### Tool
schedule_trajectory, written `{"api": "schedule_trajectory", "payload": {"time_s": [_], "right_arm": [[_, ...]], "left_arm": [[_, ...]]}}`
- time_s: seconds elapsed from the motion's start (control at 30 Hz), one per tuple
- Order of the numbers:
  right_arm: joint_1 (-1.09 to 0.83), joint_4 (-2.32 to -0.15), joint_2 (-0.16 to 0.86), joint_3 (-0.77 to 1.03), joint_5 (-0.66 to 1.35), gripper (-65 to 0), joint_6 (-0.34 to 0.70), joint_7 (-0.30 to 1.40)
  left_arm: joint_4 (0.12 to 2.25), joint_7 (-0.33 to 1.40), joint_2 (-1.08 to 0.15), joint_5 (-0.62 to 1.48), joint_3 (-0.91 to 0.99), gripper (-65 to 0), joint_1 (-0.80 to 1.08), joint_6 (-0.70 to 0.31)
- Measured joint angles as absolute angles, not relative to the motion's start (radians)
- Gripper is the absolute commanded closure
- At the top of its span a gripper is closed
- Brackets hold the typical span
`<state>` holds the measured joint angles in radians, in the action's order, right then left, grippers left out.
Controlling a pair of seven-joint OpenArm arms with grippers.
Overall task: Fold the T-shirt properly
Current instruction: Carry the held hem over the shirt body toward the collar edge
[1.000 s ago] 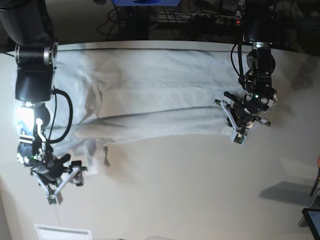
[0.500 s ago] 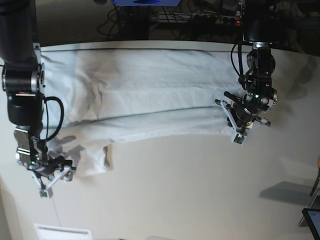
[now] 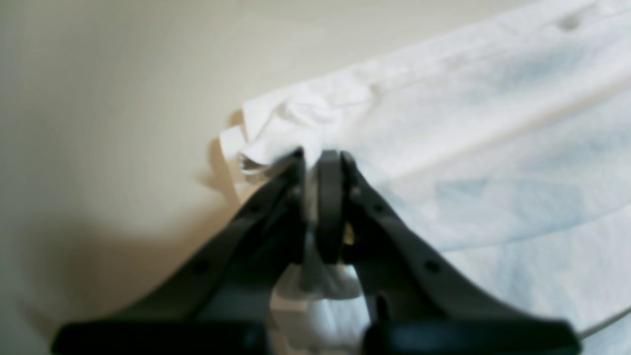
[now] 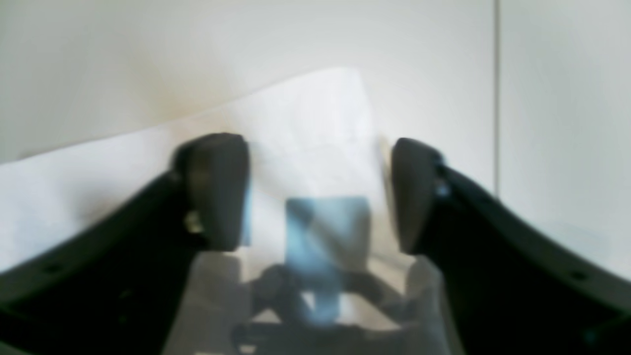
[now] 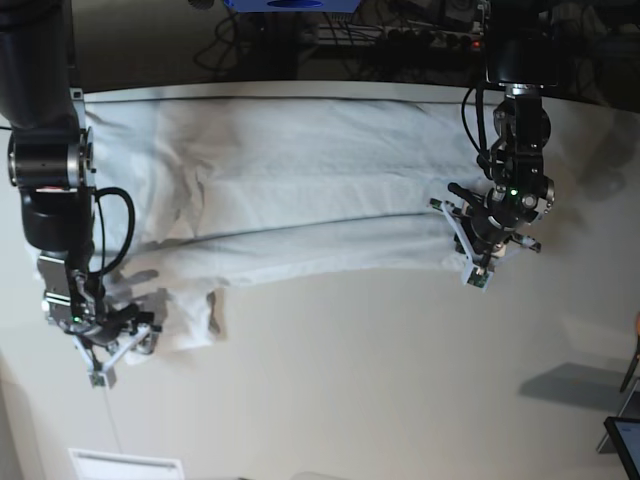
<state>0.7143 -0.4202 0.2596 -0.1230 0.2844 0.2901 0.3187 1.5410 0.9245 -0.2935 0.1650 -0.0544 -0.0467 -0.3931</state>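
Note:
The white T-shirt lies spread lengthwise across the table, with a sleeve flap hanging toward the front left. My left gripper sits at the shirt's right-hand edge. In the left wrist view the left gripper is shut on a bunched corner of the T-shirt. My right gripper is at the sleeve flap. In the right wrist view the right gripper stands open, and a flat corner of the T-shirt lies between its fingers.
Behind the table's far edge are dark cables and equipment. A white label lies at the front left and a dark object at the front right. A thin seam runs across the tabletop beside the right gripper.
The right arm has swung left and brought its gripper up to the sleeve flap, with its jaws a little wider. The left gripper and its hold on the cloth have not moved.

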Motion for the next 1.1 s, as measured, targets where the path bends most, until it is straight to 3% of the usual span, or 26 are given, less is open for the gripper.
{"api": "schedule_trajectory", "payload": {"time_s": [0.13,0.3,0.4,0.63,0.87,1.1], "right_arm": [[0.712,-0.42,0.255,-0.123,0.289,-0.7,0.297,0.322],[0.712,-0.427,0.248,-0.12,0.288,0.0,0.294,0.336],[0.706,-0.49,0.249,-0.118,0.284,0.0,0.293,0.431],[0.519,-0.957,0.244,-0.1,0.288,0.0,0.297,0.636],[0.301,-1.439,0.24,0.104,0.283,-0.1,0.289,0.849],[0.142,-1.721,0.231,0.191,0.293,-0.1,0.296,0.993]], "left_arm": [[1.541,0.925,-0.294,0.165,-0.054,0.0,-0.047,-0.393],[1.541,0.924,-0.294,0.165,-0.054,0.0,-0.047,-0.393],[1.541,0.926,-0.293,0.165,-0.054,0.0,-0.047,-0.393],[1.542,0.926,-0.293,0.165,-0.055,0.0,-0.046,-0.393],[1.565,0.934,-0.293,0.165,-0.055,0.0,-0.043,-0.393],[1.67,0.926,-0.294,0.164,-0.055,0.0,-0.039,-0.393]]}}
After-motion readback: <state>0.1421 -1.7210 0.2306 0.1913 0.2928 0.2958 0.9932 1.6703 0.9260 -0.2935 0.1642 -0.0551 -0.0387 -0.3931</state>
